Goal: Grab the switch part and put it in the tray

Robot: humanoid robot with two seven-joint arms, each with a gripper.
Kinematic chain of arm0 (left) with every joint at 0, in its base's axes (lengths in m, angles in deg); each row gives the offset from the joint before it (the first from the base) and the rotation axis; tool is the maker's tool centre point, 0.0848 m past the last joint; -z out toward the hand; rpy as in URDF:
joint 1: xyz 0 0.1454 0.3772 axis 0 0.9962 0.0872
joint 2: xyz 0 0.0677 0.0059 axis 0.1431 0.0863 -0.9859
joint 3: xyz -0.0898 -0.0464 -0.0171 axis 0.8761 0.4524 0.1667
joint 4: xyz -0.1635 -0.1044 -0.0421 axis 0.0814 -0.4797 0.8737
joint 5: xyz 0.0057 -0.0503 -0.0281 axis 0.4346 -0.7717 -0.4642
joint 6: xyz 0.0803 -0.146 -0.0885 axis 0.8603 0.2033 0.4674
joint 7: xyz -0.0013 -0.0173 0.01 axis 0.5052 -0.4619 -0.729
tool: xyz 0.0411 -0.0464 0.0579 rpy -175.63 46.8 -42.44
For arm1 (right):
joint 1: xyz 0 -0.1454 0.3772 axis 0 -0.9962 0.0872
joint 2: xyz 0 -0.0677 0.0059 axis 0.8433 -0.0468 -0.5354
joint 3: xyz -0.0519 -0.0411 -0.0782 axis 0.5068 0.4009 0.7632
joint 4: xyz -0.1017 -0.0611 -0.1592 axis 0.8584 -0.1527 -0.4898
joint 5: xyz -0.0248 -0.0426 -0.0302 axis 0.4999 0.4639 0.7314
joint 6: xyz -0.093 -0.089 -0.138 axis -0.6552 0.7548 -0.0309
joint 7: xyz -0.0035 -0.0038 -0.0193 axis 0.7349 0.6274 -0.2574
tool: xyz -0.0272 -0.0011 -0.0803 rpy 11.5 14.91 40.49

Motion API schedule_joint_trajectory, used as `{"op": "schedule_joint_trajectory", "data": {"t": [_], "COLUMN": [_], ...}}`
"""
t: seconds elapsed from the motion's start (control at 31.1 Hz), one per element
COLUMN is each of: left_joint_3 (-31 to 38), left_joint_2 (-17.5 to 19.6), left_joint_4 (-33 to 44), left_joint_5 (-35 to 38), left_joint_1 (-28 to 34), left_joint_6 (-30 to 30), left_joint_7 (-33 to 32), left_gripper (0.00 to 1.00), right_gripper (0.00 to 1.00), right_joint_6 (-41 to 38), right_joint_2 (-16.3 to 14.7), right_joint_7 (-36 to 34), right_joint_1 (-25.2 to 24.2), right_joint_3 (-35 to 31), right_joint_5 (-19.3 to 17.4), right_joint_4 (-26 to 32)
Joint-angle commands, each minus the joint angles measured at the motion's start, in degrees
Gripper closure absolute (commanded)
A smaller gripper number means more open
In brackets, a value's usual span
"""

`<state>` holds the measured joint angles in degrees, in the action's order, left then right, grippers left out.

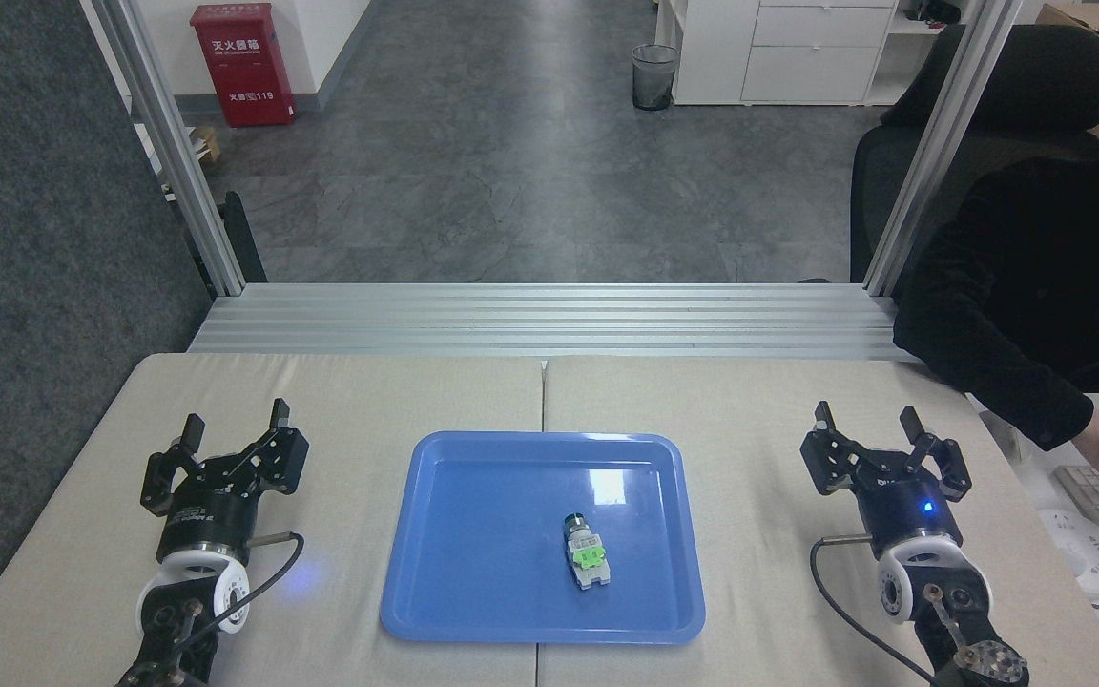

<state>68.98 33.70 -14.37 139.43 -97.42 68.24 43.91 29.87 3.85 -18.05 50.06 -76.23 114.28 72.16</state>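
surroundings: person in black sleeve (pixel 1007 315) at right, hand on white keyboard (pixel 1098 491) | container: glossy blue plastic tray (pixel 473 534) holds whitish green-clipped switch part (pixel 585 551) | left gripper (pixel 233 434), right gripper (pixel 864 424): both spread wide, empty, flanking tray

- The tray (pixel 473 572) is glossy blue, with a white glare patch.
- The switch part (pixel 585 553) is whitish with a bright green clip (its cap is dark, silver-ringed).
- The desk (pixel 349 401) is plain beige.
- The left pincer (pixel 233 427) and right pincer (pixel 866 422) are black, each on a white wrist ring.
- The cabinet (pixel 242 63) is red with white lettering.
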Motion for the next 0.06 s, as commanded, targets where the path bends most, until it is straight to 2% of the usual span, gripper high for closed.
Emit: {"op": "schedule_joint_trajectory", "data": {"t": [0.0,0.03], "left_joint_3": [0.01,0.01], "left_joint_2": [0.09,0.09], "left_joint_4": [0.03,0.03], "left_joint_5": [0.08,0.08], "left_joint_1": [0.00,0.00], "left_joint_6": [0.00,0.00], "left_joint_7": [-0.04,-0.04], "left_gripper": [0.00,0.00], "right_gripper": [0.02,0.02], "right_joint_6": [-0.07,-0.07], "right_joint_2": [-1.81,-1.73], "right_joint_7": [-0.03,-0.03], "right_joint_1": [-0.15,-0.15], "right_joint_3": [-1.39,-1.39], "right_joint_5": [-0.12,-0.12], "right_joint_4": [-0.77,-0.77]}}
